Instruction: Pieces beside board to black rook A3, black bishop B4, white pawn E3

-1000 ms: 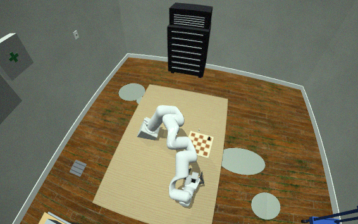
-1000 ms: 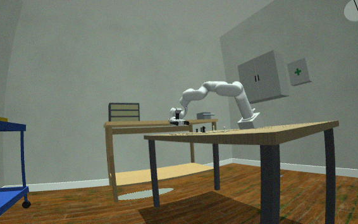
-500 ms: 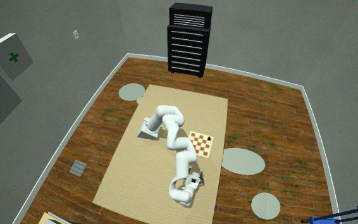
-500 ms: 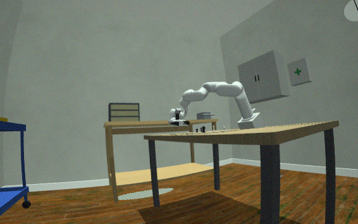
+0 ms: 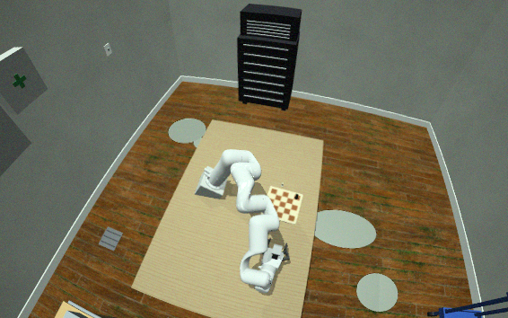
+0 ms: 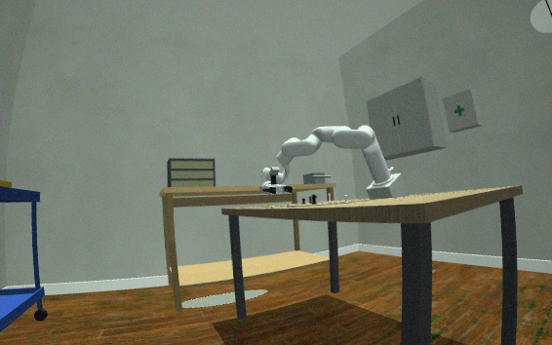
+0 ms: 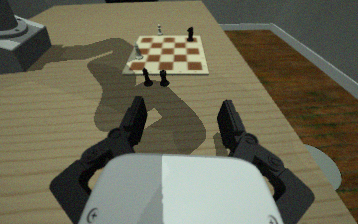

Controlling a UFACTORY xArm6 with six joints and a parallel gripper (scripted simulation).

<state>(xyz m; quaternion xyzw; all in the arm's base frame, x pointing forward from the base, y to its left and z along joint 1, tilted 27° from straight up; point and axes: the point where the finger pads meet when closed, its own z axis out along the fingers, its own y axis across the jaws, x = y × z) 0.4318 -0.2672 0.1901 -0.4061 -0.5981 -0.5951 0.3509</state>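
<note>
The chessboard (image 7: 167, 54) lies ahead of me on the wooden table; it also shows in the overhead view (image 5: 285, 204). Two black pieces stand side by side on the table just off the board's near edge, the left one (image 7: 147, 77) taller and more pointed than the right one (image 7: 164, 78). I cannot tell for sure which is the rook and which the bishop. A small white pawn (image 7: 159, 30) stands off the far edge. A black piece (image 7: 190, 34) and a pale piece (image 7: 138, 51) stand on the board. My gripper (image 7: 182, 107) is open and empty, low over the table, well short of the black pieces.
The arm's base (image 7: 5, 35) sits at the far left of the table. The table's right edge (image 7: 260, 85) runs close by my right finger, with wooden floor below. A black drawer cabinet (image 5: 268, 56) stands against the far wall.
</note>
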